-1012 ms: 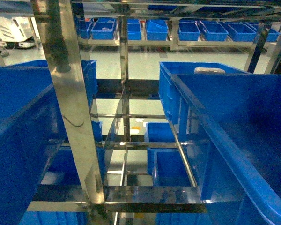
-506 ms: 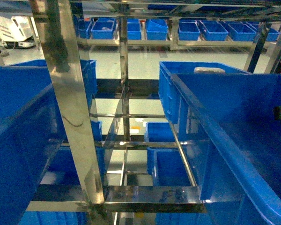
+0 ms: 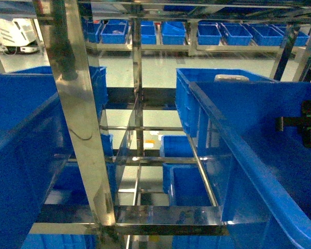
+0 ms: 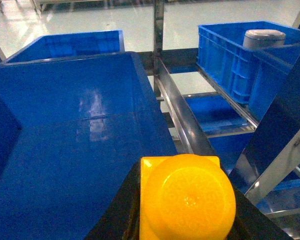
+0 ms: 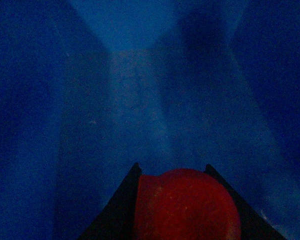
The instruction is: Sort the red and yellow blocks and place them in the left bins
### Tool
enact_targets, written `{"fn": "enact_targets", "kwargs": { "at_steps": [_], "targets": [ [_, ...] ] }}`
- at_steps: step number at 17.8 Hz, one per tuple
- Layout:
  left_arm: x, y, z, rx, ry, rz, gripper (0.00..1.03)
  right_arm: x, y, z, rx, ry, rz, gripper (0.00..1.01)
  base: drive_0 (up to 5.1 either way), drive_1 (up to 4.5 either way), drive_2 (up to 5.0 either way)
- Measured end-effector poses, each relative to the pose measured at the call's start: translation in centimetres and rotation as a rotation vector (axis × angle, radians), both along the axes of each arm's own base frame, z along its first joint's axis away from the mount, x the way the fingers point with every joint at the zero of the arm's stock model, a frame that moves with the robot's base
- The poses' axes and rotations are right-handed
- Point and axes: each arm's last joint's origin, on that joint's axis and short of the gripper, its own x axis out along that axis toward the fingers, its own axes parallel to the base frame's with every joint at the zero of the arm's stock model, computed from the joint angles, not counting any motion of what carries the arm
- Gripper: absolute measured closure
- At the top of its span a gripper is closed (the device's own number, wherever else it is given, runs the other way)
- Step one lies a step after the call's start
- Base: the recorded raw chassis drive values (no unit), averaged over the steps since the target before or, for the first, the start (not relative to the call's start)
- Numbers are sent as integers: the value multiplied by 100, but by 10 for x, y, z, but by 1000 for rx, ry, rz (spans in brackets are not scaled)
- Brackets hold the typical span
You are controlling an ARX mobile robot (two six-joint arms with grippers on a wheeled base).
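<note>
Steel shelving (image 3: pixel 83 129) carries blue crates (image 4: pixel 75 130). Left gripper (image 4: pixel 185 200) pinches the yellow block (image 4: pixel 187 197) at lower frame; right gripper (image 5: pixel 185 205) pinches the red block (image 5: pixel 185 205). Neither is dropped yet.

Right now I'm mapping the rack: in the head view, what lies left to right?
Left blue crate → slanted steel post → central steel upright → right blue crate → right gripper at the frame edge.
</note>
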Motion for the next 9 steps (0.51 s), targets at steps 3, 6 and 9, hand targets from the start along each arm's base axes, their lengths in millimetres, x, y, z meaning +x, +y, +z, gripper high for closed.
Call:
{"fn": "enact_targets", "kwargs": {
  "at_steps": [3,6,9],
  "targets": [
    [0,0,0,0,0,0,77,-4,-3,-6,14,-15,-31,73,0,0,0],
    [0,0,0,0,0,0,77,-16,-7,-18,18,-18,-42,73,0,0,0],
    [0,0,0,0,0,0,77,-28,-10,-21,36,-48,-26,73,0,0,0]
  ]
}}
